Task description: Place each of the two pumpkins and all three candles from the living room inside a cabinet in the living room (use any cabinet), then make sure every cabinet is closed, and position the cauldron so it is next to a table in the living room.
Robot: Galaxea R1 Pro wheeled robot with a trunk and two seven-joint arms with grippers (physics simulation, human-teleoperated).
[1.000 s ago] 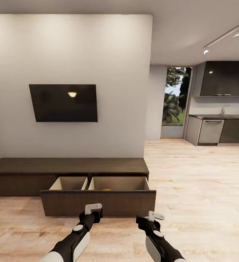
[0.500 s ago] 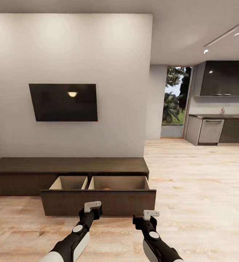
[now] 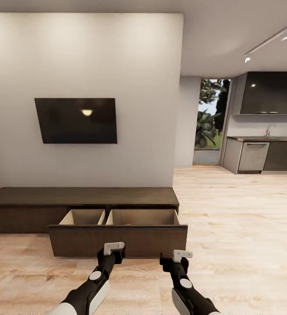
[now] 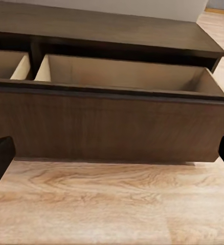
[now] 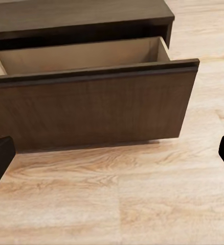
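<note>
Where cabinet (image 3: 82, 197) meets wood floor (image 3: 239, 227)

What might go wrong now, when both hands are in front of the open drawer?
1. The drawer of the cabinet stands pulled far out. If only the left hand or only the right hand pushes, the wide front may skew and jam.
2. Both hands look open; a finger could slip over the front's top edge and be caught as it closes.

Matt dark wood-grain cabinet (image 3: 86, 197), pale wood-plank floor (image 3: 239, 218)
</note>
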